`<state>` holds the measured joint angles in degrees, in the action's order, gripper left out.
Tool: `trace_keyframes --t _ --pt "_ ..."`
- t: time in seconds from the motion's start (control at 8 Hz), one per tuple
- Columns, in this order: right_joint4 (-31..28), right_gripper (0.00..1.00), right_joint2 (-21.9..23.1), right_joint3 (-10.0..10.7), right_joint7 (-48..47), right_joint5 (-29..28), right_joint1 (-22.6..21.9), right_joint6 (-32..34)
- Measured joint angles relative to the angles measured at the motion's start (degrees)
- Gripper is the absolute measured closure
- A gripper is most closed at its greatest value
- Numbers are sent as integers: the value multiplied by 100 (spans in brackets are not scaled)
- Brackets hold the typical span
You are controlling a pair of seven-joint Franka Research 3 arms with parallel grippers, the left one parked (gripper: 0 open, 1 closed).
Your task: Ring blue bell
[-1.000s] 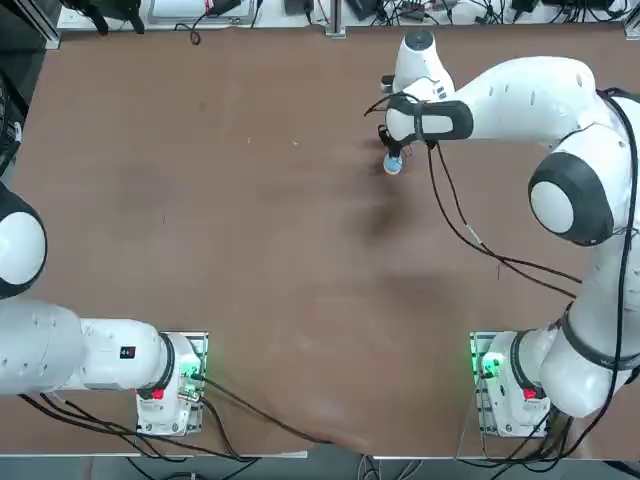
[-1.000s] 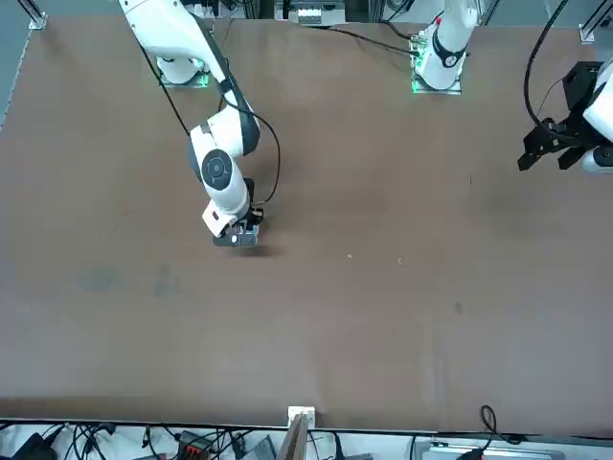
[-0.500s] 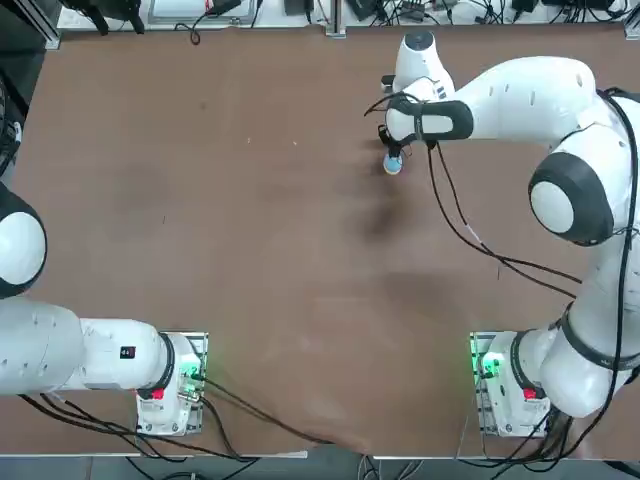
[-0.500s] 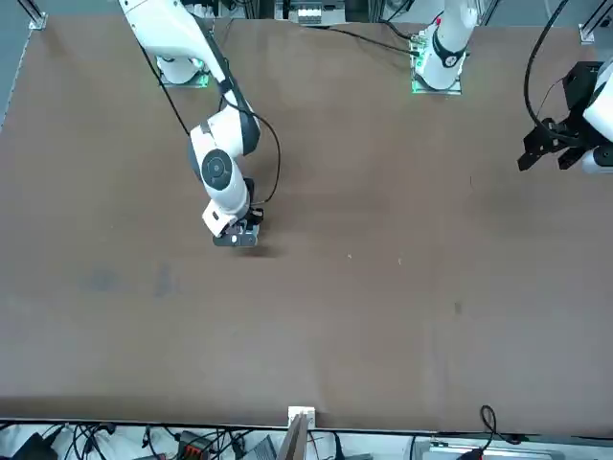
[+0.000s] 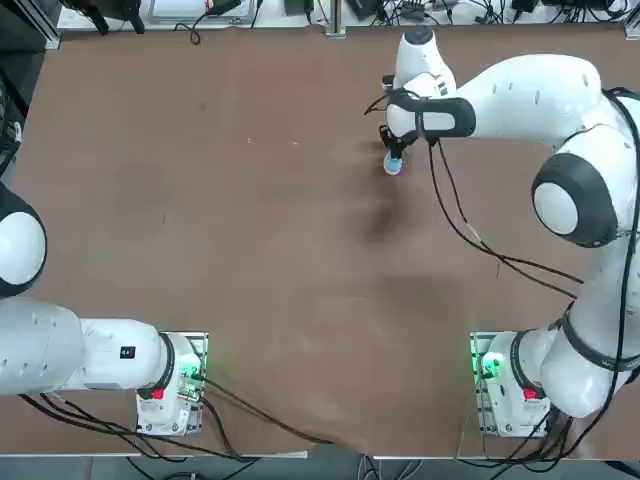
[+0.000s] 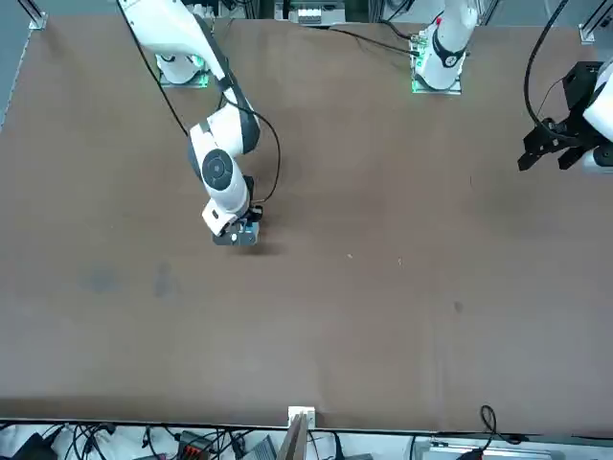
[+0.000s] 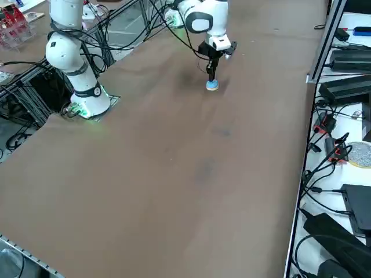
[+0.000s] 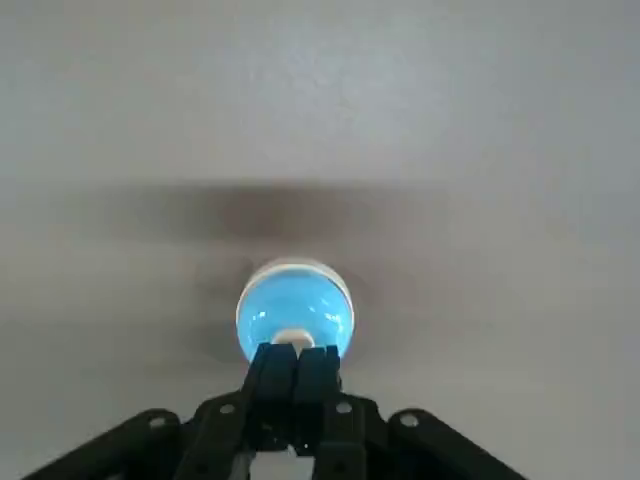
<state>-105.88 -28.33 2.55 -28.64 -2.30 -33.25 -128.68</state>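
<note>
Right end effector (image 8: 295, 368) lowered, fingers pressed together

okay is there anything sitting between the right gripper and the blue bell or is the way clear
Nothing visible stands in the way. The right gripper, fingers closed together, is directly over the blue bell, with its tips at the small button on top of the dome. The table around the bell shows no other objects nearby.

White, rounded right arm (image 5: 530, 95) with dark grey joint caps, black band near the wrist, thin black cables looping down its side, green light glowing at its base (image 5: 490, 365), right gripper (image 8: 293, 372) with slim black fingers
</note>
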Motion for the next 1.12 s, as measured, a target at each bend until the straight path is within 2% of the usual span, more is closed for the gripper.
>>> trace_keyframes --t 0.25,0.5,0.88,1.12 --pt "46 99 363 46 -1 -58 13 422" --pt "241 99 794 121 6 -171 156 1133" --pt "999 99 1277 177 393 -187 897 2533" --pt "1641 99 1348 200 1146 -192 1571 3487"
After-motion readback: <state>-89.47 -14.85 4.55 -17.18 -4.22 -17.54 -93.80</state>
